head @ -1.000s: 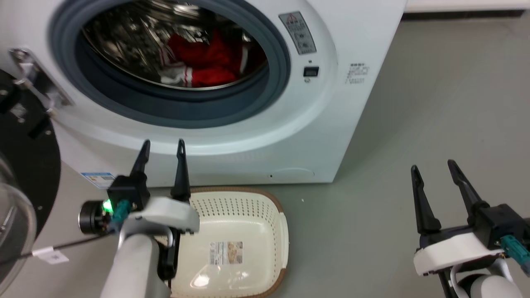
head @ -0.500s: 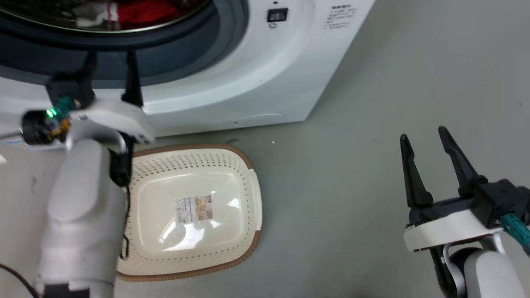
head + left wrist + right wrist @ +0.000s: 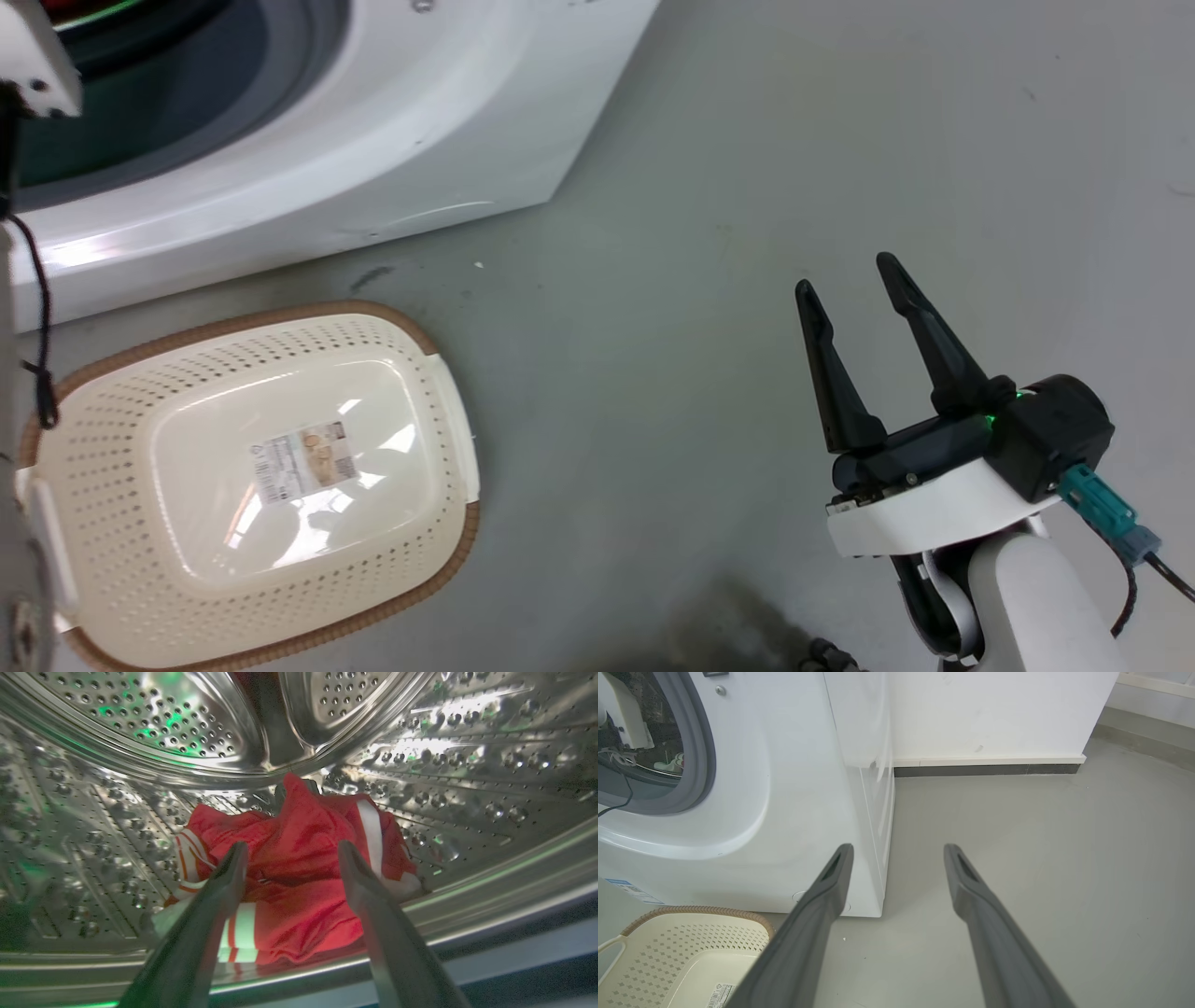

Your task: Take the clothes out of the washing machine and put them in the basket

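Reach is what this step turns on. My left gripper (image 3: 292,845) is inside the steel drum (image 3: 140,723) of the washing machine (image 3: 392,140), fingers spread wide with nothing between them. It points straight at the red jersey (image 3: 299,882), which lies bunched on the drum floor just behind the door lip. White stripes show low on its left side and along a fold at the upper right.

I judge the best hold is the thick raised bunch in the middle, not a thin edge, since fabric this shiny looks likely to slide out of a shallow pinch. I should push deep enough to gather several layers and close firmly. Then I should lift the bundle clear of the lip and gasket before drawing back, so no trailing sleeve catches.

The basket (image 3: 121,392) sits on the floor just in front of the washer, below the opening. On its bottom is a paper label (image 3: 303,462) with a small picture and lines of print too fine for me to read. A blue-edged sticker (image 3: 630,889) low on the washer's front is no clearer.

My right gripper (image 3: 844,272) hangs over the grey floor (image 3: 700,233), well apart from the basket. Its fingers are parted and it holds nothing.
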